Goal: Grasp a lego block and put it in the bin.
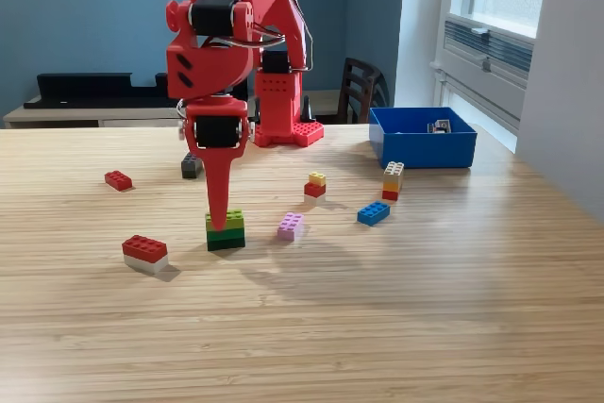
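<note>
Jaws (219, 221) touching studded green block (225, 230), woodgrain table (396, 309)

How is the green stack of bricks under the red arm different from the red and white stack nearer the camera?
The green stack is light green over mid green over dark green; the red and white stack is red over white. The green one looks taller and squarer, the red and white one lower and longer. The gripper tip is down at the green stack, while the red and white stack sits alone, further to the exterior view's left. Both are stacks standing on the wooden table.
</note>
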Motion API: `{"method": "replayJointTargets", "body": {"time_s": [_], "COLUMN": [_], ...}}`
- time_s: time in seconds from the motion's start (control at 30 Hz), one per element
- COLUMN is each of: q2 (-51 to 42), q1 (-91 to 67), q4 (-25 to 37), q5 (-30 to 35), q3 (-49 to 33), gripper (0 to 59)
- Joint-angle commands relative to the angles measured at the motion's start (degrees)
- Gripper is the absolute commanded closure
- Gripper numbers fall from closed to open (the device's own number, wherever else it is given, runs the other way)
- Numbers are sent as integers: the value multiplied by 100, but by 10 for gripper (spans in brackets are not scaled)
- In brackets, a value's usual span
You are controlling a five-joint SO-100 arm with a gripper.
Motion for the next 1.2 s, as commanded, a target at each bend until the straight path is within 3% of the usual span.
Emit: {"method": "replayJointTargets", "body": {"time_s": [0.03, 0.3, 0.53, 0.97, 1.2], "q2": [-185, -809, -1028, -896, 923], "q1": [-105, -246, -255, -334, -580], "q4": [-9, 343, 483, 659, 861], "q5": [0, 158, 536, 1160, 1433], "q3": [-633, -1266, -1635, -958, -615], "gripper": [353, 423, 586, 586, 586]}}
